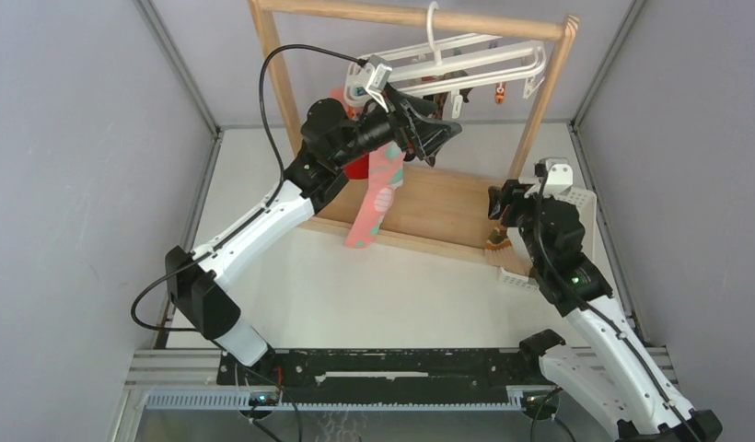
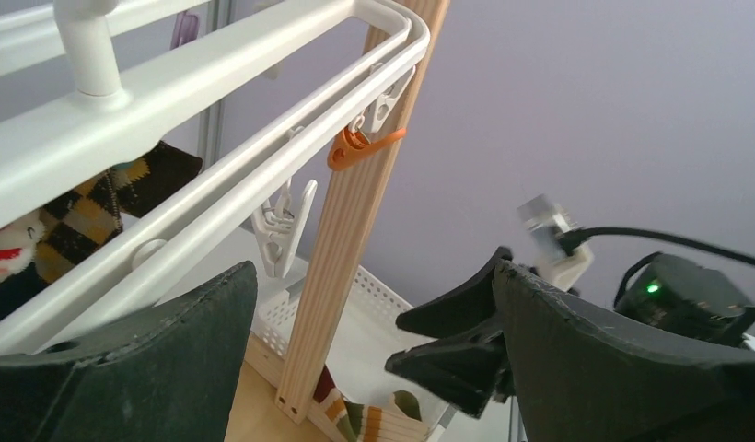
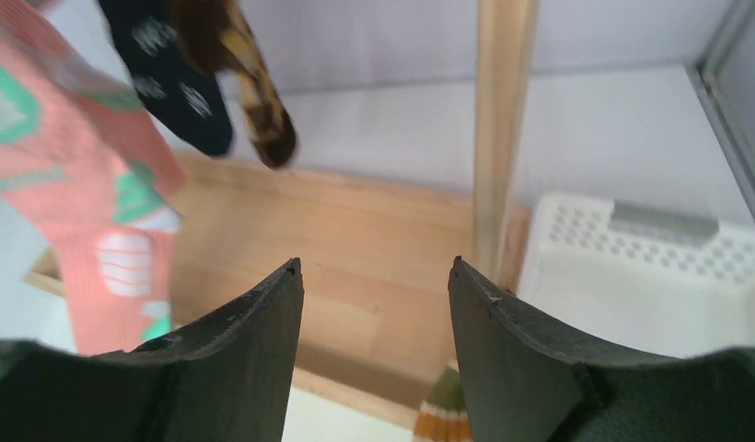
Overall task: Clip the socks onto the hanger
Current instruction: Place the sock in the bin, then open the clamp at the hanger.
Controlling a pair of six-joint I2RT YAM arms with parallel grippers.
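The white hanger [image 1: 466, 60] hangs by its hook from the wooden rack's top bar. Its frame [image 2: 217, 101] carries a white clip [image 2: 282, 228] and an orange clip [image 2: 354, 147]. A pink sock with teal marks [image 1: 378, 198] hangs from it, with a dark sock [image 3: 171, 83] and a brown-yellow sock [image 3: 254, 83] beside it. My left gripper [image 1: 445, 143] is open just under the hanger and holds nothing. My right gripper [image 3: 376, 264] is open and empty, low by the rack's right post. Below it a striped sock [image 3: 443, 405] lies at the basket's edge.
The tall wooden rack stands on a wooden base [image 1: 438, 207], with its right post [image 3: 503, 129] close to my right fingers. A white perforated basket [image 1: 576, 212] sits to the right of the base. Grey walls close in both sides.
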